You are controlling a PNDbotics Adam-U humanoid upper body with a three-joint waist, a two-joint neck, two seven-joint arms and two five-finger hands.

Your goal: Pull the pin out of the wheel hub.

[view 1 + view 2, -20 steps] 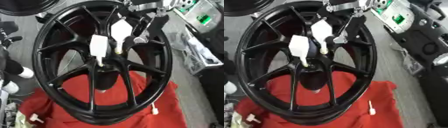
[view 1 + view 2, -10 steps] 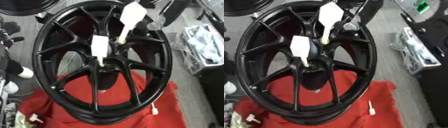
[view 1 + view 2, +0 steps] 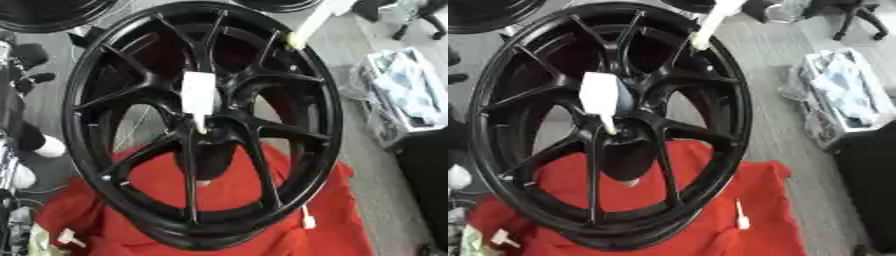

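A big black spoked wheel hub (image 3: 206,125) stands tilted on a red cloth (image 3: 227,225). One white pin (image 3: 198,97) sticks in its centre, pointed end down toward the middle bore. A second white pin (image 3: 315,20) hangs in the air over the hub's upper right rim, its top cut off by the view's edge. What holds it is out of view. Only the left hand shows, at the view's left edge.
Loose white pins lie on the cloth at the right (image 3: 741,217) and lower left (image 3: 68,236). A box of crumpled plastic (image 3: 402,95) and a black case (image 3: 429,175) stand on the grey floor at the right. Another black wheel (image 3: 44,15) lies top left.
The right hand, shut on the second white pin, has risen up and to the right away from the hub and left the view; only the pin's lower part still shows.
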